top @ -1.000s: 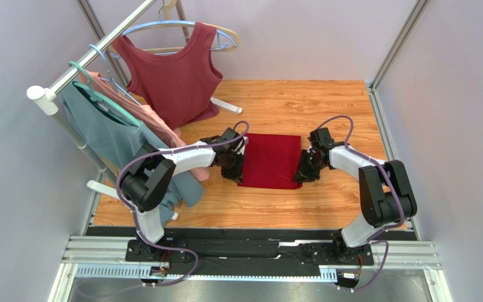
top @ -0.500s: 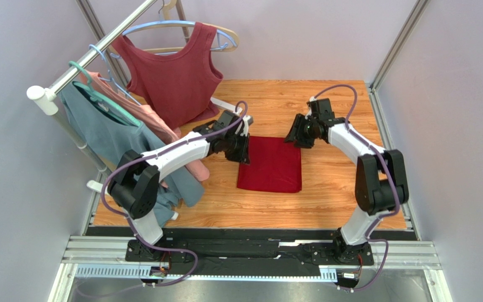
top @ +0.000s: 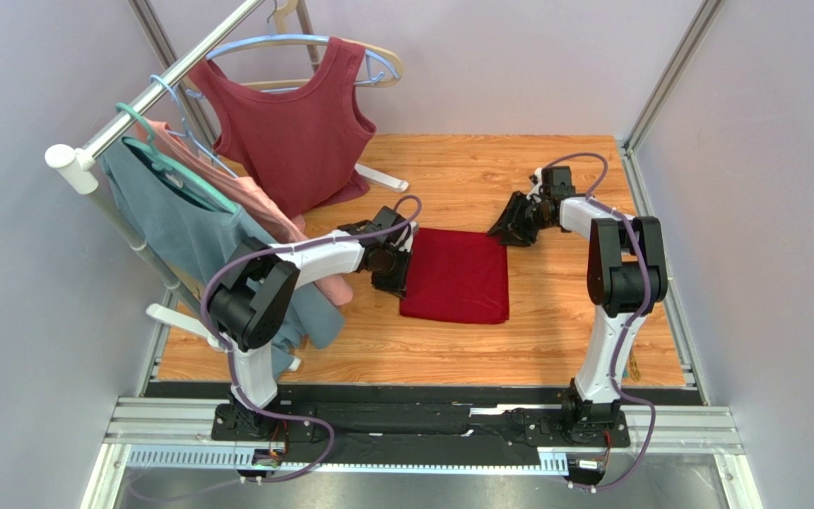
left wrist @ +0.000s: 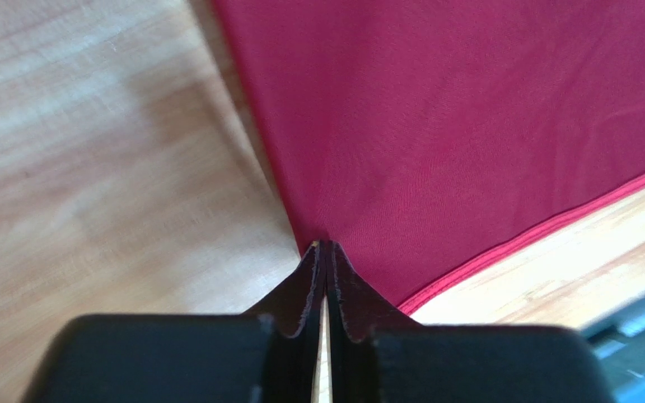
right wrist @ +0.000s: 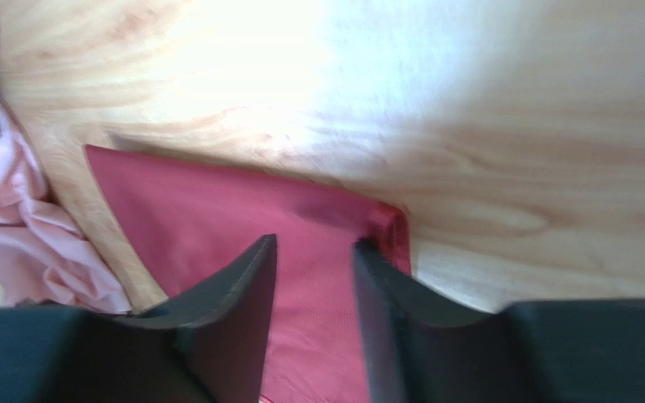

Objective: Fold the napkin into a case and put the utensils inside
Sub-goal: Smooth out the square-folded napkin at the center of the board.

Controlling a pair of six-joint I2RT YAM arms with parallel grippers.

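Napkin is laid flat mid-table, a roughly square crimson patch, well clear of the maroon top hung far left. No narrow pouch shape is seen, so the case is judged not yet formed; how many layers are stacked cannot be told from these views. Left gripper is set low at the napkin's left edge, jaws pressed fully together with the tips right on the cloth border. Whether a thin layer is pinched there cannot be told, since the cloth around the tips is seen lying flat and unlifted. Right gripper is held over the far-right corner, jaws parted to a middling gap, nothing between them. That corner is seen slightly bunched just beside the right finger. Utensils are only partly seen, their ends showing on the table at the front right, beside the right arm. Progress is judged early: at most a flat pre-fold is done. Left to do: the napkin is to be folded down to a narrow oblong with an open end, the utensils are to be picked, then slid inside. Thin, slightly shiny cloth is expected to slip, so edge grips are likely to need care.
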